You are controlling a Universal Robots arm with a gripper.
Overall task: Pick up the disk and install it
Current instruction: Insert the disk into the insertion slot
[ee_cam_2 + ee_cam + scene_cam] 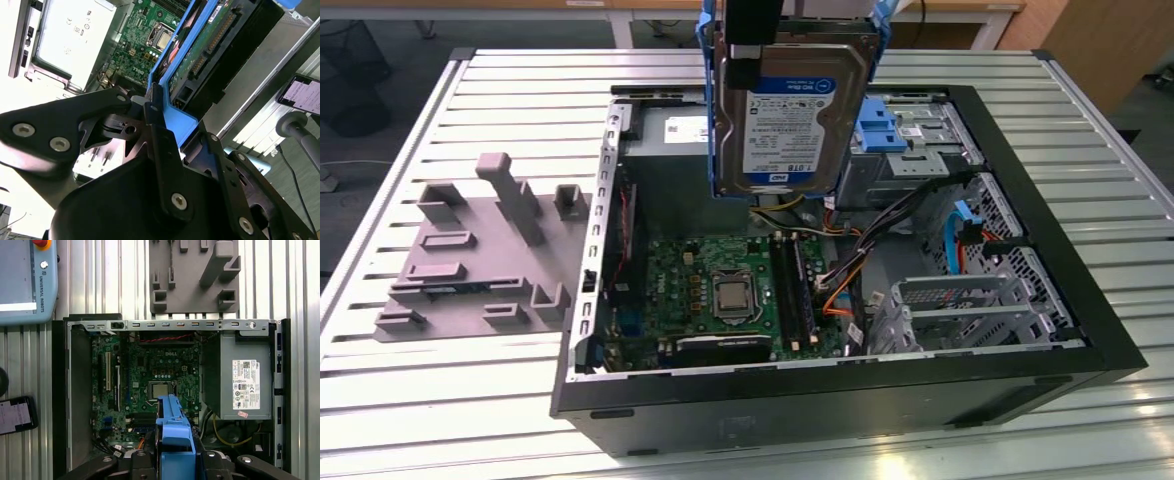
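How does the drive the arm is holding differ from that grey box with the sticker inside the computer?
The disk hangs over the open case, gripped by the end effector; the power supply sits inside it. The disk is blue-framed and slimmer; the power supply is bare grey and bulkier. Both are rectangular, metal and labelled.

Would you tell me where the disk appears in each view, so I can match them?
Exterior view: disk hangs upright above the open case, label showing.
Second wrist view: disk edge-on, circuit side showing, beside the CPU socket.
First wrist view: disk end-on, blue-framed, next to that socket.
Shared landmark: the CPU socket.
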